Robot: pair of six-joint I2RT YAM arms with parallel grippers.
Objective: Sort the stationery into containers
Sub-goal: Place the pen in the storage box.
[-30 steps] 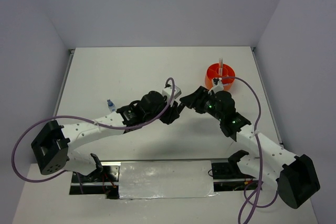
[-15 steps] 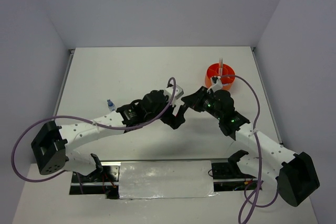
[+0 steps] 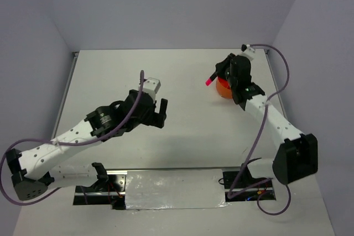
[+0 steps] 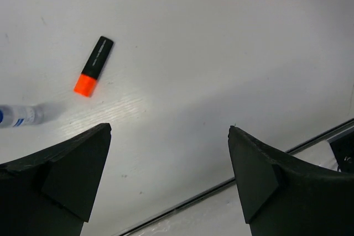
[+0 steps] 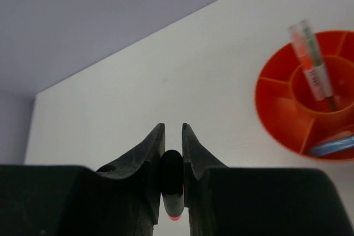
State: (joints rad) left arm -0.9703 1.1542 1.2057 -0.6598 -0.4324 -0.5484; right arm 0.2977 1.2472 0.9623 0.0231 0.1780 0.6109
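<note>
Surface: white table [image 3: 182, 75], pale lilac walls [image 3: 166, 4] | left gripper [image 4: 169, 130]: spread wide, empty; orange-tipped highlighter [image 4: 93, 66] upper left of its view | right gripper [image 5: 173, 131]: clamped on pink-tipped highlighter [image 5: 172, 183], orange tub [image 5: 282, 114] at right edge

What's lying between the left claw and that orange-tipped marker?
Nothing: the left wrist view shows only bare white table between the open left claw and the marker. A small bottle lies off to one side.
</note>
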